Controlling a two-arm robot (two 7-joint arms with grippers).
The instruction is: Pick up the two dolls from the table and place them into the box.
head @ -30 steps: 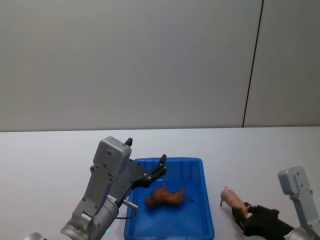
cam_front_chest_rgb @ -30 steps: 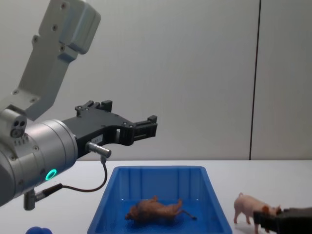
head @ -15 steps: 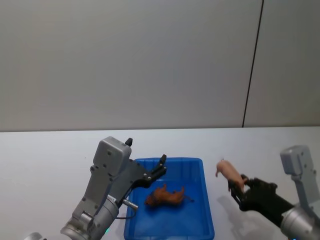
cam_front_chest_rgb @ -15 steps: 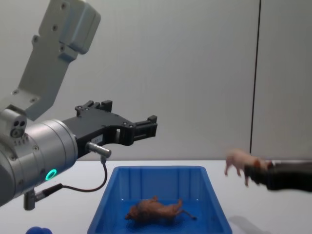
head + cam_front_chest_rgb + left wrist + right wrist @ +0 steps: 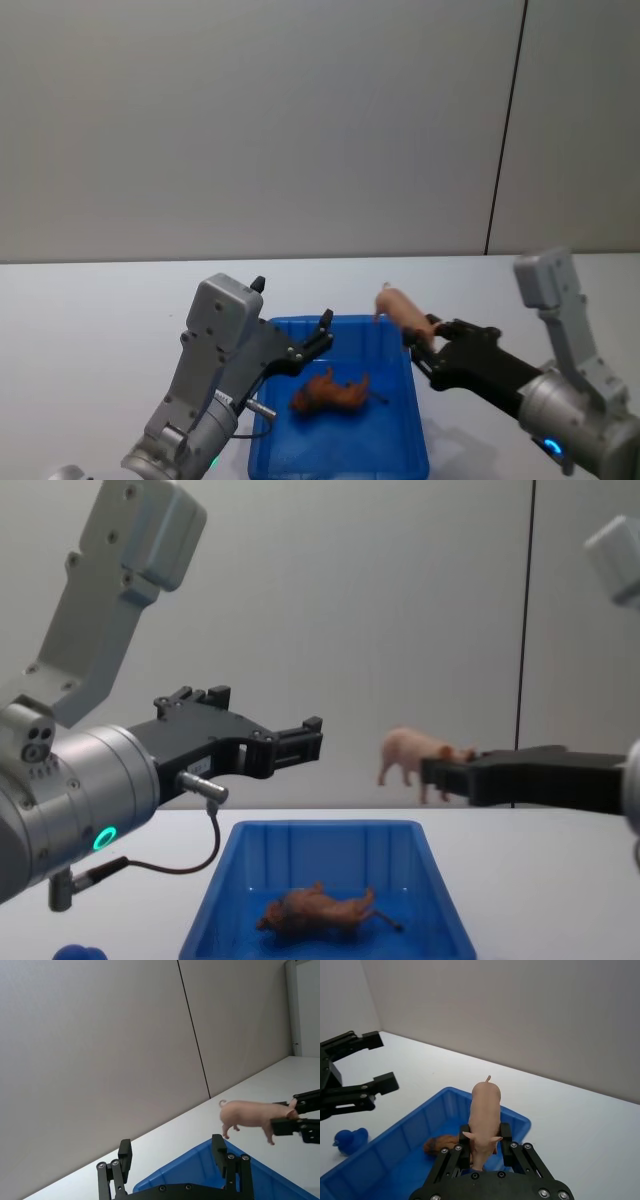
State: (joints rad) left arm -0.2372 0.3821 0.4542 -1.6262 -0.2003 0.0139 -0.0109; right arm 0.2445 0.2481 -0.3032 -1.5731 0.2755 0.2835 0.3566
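One pig (image 5: 398, 302), pinched in my right end effector (image 5: 420, 335), should go lower inside the box (image 5: 340, 450) before I release; left end effector (image 5: 322, 335) hangs spread.

The box (image 5: 418, 440) is glossy plastic, the pig (image 5: 398, 302) smooth, the table (image 5: 100, 310) matt

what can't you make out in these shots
lion: right wrist view, mostly hidden behind the pig and the right gripper.
box: chest view, near end cut off by the bottom edge.
small blue object: chest view, mostly cut off by the bottom edge.
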